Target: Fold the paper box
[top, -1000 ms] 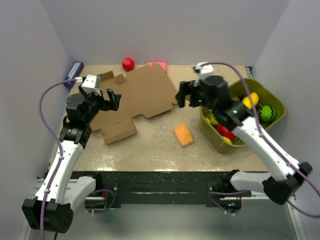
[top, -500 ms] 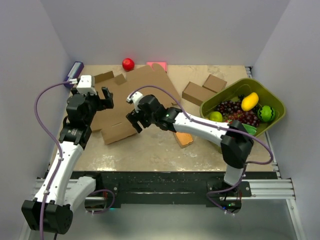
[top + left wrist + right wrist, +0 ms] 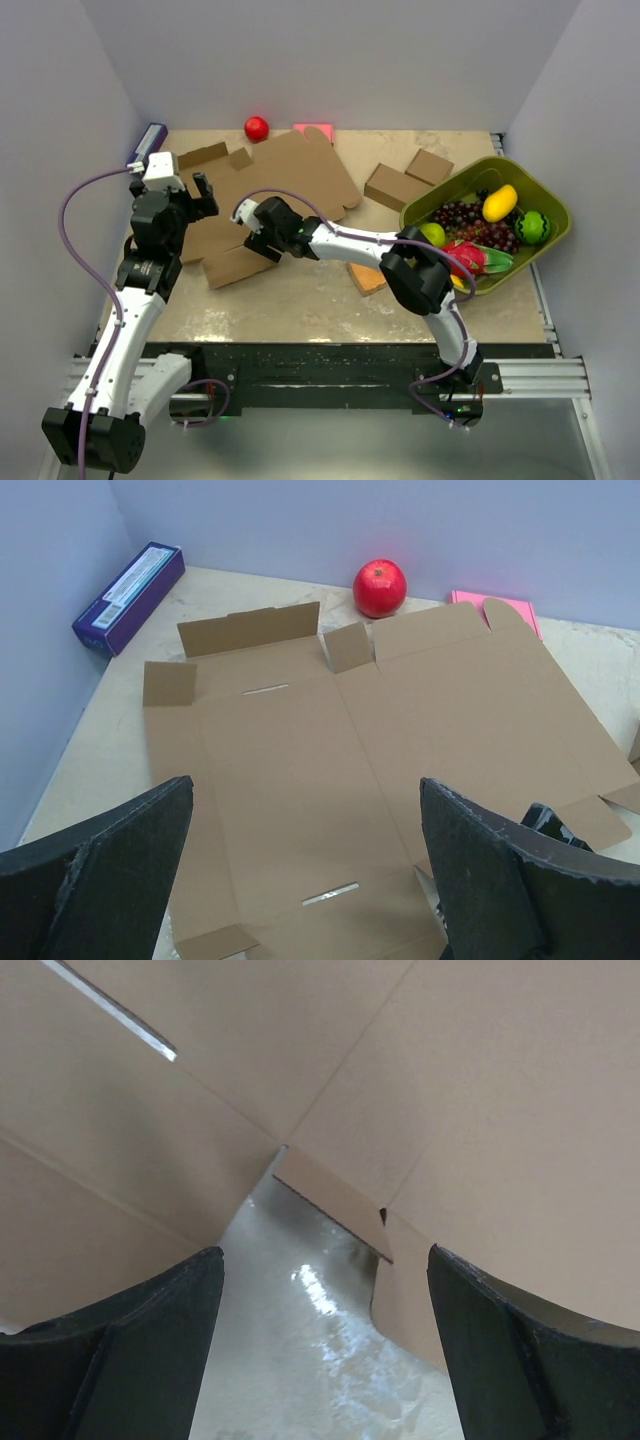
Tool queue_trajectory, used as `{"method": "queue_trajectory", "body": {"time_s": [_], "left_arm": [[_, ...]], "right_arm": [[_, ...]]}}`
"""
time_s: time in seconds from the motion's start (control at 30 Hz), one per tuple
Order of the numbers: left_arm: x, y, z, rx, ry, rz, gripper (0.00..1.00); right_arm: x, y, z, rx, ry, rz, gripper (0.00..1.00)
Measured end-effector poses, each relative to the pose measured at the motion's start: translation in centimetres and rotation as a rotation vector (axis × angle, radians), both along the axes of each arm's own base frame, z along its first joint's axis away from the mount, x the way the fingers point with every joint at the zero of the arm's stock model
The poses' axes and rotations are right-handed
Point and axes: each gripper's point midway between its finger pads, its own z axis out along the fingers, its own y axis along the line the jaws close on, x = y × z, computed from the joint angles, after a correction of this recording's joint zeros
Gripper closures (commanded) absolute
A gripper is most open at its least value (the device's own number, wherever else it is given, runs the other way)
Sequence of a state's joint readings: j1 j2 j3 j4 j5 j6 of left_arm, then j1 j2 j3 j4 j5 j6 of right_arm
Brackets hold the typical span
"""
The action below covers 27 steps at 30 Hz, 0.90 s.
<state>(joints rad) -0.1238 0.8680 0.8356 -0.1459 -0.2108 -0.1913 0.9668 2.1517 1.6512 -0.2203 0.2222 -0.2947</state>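
Observation:
The paper box (image 3: 285,185) lies as a flat brown die-cut sheet on the left half of the table, also filling the left wrist view (image 3: 400,730). My left gripper (image 3: 200,193) hovers over its left part, open (image 3: 305,782), with nothing between its fingers. My right gripper (image 3: 256,236) reaches far left to the sheet's near edge. In the right wrist view it stands open (image 3: 325,1252) over a notch where a small tab (image 3: 335,1205) meets bare table. It holds nothing. The right gripper's dark tip shows in the left wrist view (image 3: 555,825).
A green basket (image 3: 548,195) of fruit stands at the right. Two small brown boxes (image 3: 393,186) (image 3: 430,166) lie beside it. An orange block (image 3: 362,280) lies partly under the right arm. A red ball (image 3: 257,127), a pink item (image 3: 313,130) and a purple box (image 3: 147,143) sit at the back.
The right arm has swung from above the basket leftward and down to the sheet's near edge. The left gripper has drifted a little left and back. The sheet has not moved.

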Motion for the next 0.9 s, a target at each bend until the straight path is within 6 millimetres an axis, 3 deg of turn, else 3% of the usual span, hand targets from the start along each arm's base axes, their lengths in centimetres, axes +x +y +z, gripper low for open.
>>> {"method": "queue_trajectory", "body": {"time_s": [0.27, 0.47, 0.7, 0.8, 0.9], "left_arm": [[0.0, 0.3, 0.0, 0.003, 0.001, 0.019, 0.0], [0.0, 0.3, 0.0, -0.003, 0.0, 0.021, 0.0], [0.0, 0.3, 0.0, -0.003, 0.0, 0.022, 0.0], [0.0, 0.3, 0.0, -0.004, -0.001, 0.021, 0.0], [-0.1, 0.3, 0.1, -0.004, -0.003, 0.022, 0.0]], "right_arm": [[2.1, -0.4, -0.7, -0.107, -0.122, 0.038, 0.16], [2.9, 0.3, -1.6, -0.173, -0.171, 0.112, 0.26], [3.0, 1.1, -1.6, -0.193, -0.177, 0.175, 0.57], [3.0, 1.8, -1.3, -0.185, -0.165, 0.19, 0.67], [3.4, 2.9, -1.5, -0.178, -0.151, 0.199, 0.71]]}}
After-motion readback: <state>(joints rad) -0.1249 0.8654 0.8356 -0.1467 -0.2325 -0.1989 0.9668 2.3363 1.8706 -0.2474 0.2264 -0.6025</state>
